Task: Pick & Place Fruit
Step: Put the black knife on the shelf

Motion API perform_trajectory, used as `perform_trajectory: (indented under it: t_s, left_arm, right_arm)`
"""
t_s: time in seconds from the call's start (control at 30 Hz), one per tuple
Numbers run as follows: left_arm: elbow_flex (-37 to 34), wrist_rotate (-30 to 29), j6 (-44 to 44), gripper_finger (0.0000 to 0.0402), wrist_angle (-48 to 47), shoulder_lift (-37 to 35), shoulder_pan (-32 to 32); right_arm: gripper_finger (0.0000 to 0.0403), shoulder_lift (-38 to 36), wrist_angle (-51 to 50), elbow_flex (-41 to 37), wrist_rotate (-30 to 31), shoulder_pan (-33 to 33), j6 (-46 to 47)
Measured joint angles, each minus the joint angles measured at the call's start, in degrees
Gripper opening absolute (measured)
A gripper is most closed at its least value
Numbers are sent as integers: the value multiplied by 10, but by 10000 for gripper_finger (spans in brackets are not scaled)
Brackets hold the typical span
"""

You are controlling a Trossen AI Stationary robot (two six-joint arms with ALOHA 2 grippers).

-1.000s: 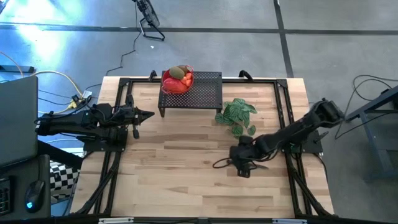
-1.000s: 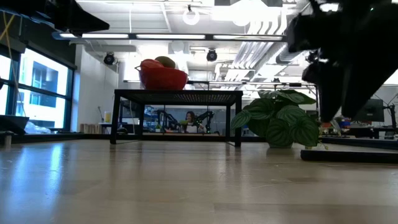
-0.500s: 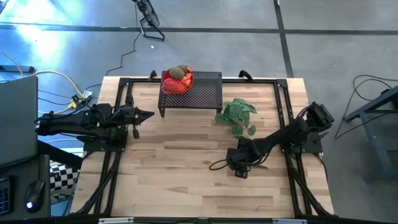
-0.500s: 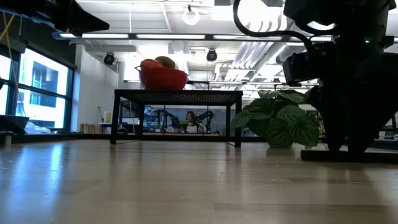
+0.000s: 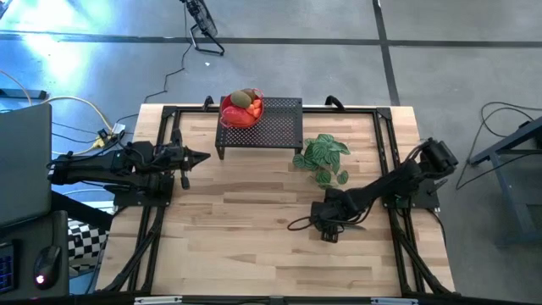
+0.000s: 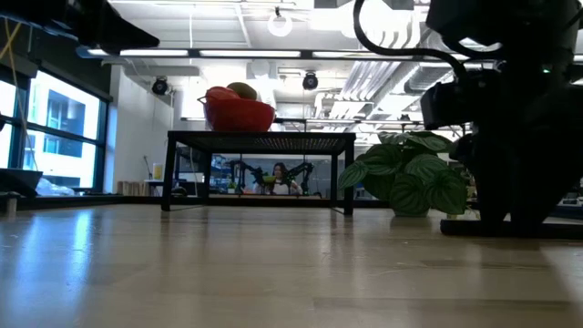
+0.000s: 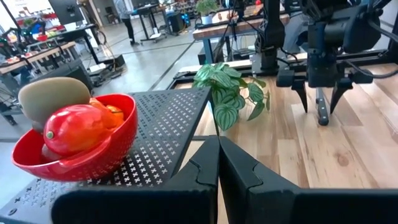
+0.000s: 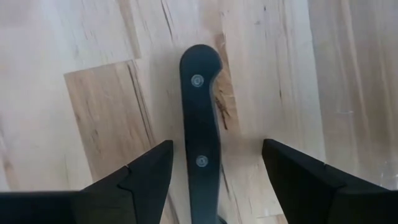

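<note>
Fruit, with a red oblong piece and a brown oval piece on top, is heaped in a shiny red bowl at the left end of a black perforated metal stand at the far side of the wooden surface. A green leafy plant stands just right of the stand. Nearer the front, the right pincer is lowered with fingers spread on either side of a black-handled knife. The left pincer is clenched empty at the surface's left edge.

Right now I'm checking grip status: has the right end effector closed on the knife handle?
No: in the right wrist view the right end effector stands open, its fingers apart on either side of the knife handle.
</note>
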Motion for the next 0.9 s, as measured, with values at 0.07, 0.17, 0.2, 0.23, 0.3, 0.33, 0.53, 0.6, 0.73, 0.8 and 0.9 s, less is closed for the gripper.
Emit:
perform_trajectory:
  t_s: [0.07,0.17,0.2,0.23,0.3,0.33,0.53,0.6,0.73,0.8,0.9]
  left_arm:
    - [0,0,-3,0,-3,0,0]
    - [0,0,-12,0,-6,0,0]
    - [0,0,-12,0,-10,0,0]
    - [0,0,-13,0,-14,0,0]
    - [0,0,-13,0,-17,0,0]
    - [0,0,-13,0,-16,0,0]
    - [0,0,-13,0,-16,0,0]
    - [0,0,-13,0,-16,0,0]
    - [0,0,-13,0,-16,0,0]
    - [0,0,-13,0,-16,0,0]
    - [0,0,-13,0,-16,0,0]
  right_arm:
    - [240,0,3,-4,1,0,3]
    - [221,-4,2,-4,2,0,2]
    - [212,-4,3,-5,1,0,1]
    - [201,-4,3,-5,1,0,0]
    - [177,-4,3,-5,3,-1,0]
    - [165,-4,3,-5,4,-1,0]
    - [106,-3,3,-6,1,-1,0]
    - [90,-3,3,-6,1,-1,0]
    - [68,-3,3,-6,-3,-1,0]
    - [68,-8,3,-6,-4,-1,0]
    - [69,-20,5,-8,-10,-1,1]
